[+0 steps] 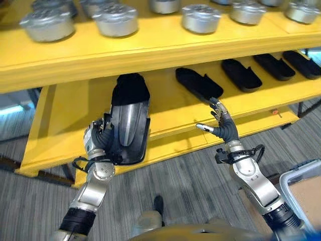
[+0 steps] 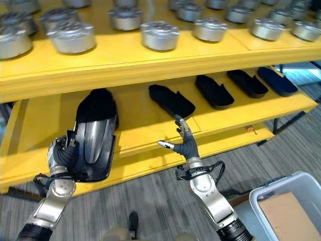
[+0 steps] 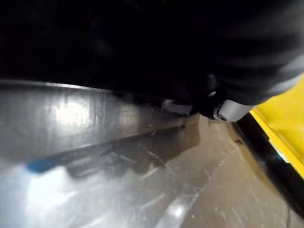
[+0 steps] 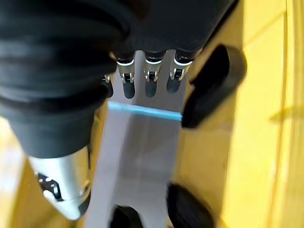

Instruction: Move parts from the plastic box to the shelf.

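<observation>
A large black part (image 1: 129,118) with a shiny silver inner face (image 3: 118,156) leans on the lower yellow shelf (image 1: 65,115), its far end under the upper board. My left hand (image 1: 100,138) grips the part's near left edge, fingers curled round it. My right hand (image 1: 222,125) hovers open just in front of the lower shelf's lip, fingers straight and thumb spread, holding nothing. It is below the closest of several flat black parts (image 1: 198,83) lined up along the lower shelf. In the right wrist view its fingers (image 4: 151,80) show against a grey strip beside the yellow shelf.
The upper yellow shelf (image 1: 150,50) carries several round silver parts (image 1: 200,19). A grey plastic box (image 2: 266,201) with a cardboard sheet (image 2: 293,213) in it stands on the floor at lower right. Grey floor lies before the shelf.
</observation>
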